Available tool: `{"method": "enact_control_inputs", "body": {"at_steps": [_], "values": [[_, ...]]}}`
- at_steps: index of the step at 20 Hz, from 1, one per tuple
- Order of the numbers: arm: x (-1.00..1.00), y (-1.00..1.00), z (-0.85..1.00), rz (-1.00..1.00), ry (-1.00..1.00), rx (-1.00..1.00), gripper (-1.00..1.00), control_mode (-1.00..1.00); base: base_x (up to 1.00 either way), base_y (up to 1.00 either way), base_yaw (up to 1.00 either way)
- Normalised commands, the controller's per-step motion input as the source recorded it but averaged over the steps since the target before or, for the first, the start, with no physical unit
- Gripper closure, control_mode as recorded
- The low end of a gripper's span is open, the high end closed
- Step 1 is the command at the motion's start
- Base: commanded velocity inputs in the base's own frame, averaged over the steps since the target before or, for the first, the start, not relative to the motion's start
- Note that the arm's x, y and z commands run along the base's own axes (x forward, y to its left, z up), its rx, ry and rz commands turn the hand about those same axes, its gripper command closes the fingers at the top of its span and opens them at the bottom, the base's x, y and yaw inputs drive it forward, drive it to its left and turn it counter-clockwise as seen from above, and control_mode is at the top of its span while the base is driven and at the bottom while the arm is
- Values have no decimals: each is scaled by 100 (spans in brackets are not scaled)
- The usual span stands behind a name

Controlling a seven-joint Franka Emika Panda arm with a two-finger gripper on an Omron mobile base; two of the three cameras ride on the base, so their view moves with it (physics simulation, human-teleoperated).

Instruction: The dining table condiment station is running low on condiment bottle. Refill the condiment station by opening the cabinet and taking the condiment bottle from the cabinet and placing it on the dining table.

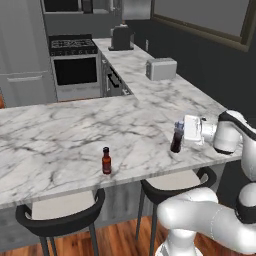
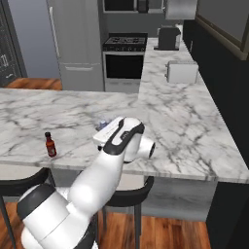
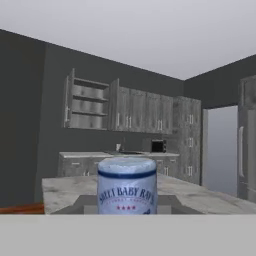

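Left base view, near to far: black round stools point(image 1: 60, 215) are standing along the lower edge of the frame, tucked under the dining table point(image 1: 60, 140), the veined marble counter crossing the middle. At right centre, the end effector point(image 1: 181, 131) is reaching in horizontally from the right and grasping the condiment bottle point(image 1: 176, 140), which is held upright in the air above the counter. A smaller red-brown bottle point(image 1: 106, 161) is standing well apart to its left. Farther back, a toaster point(image 1: 161, 68) is resting on the side counter, and a stove point(image 1: 74, 65) is occupying the upper left. In the hand view, the bottle's pale cap is sitting low at centre, while the cabinet point(image 3: 85, 102) is standing open at upper left.
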Motion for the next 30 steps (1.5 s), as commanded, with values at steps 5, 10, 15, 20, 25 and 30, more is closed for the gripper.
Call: {"method": "enact_control_inputs", "body": {"at_steps": [5, 10, 15, 20, 25, 30], "values": [[30, 0, -48, 4, 0, 0, 100, -100, 0, 0, 0], [24, 0, -35, 1, 0, -2, 100, -100, 0, 0, 0], [30, 0, -35, 0, 0, -1, 100, -100, 0, 0, 0], [31, 0, -40, 1, 0, 0, 100, -100, 0, 0, 0], [32, 0, -29, 1, 0, 0, 100, -100, 0, 0, 0], [29, -3, -26, 3, 0, 0, 100, -100, 0, 0, 0]]}}
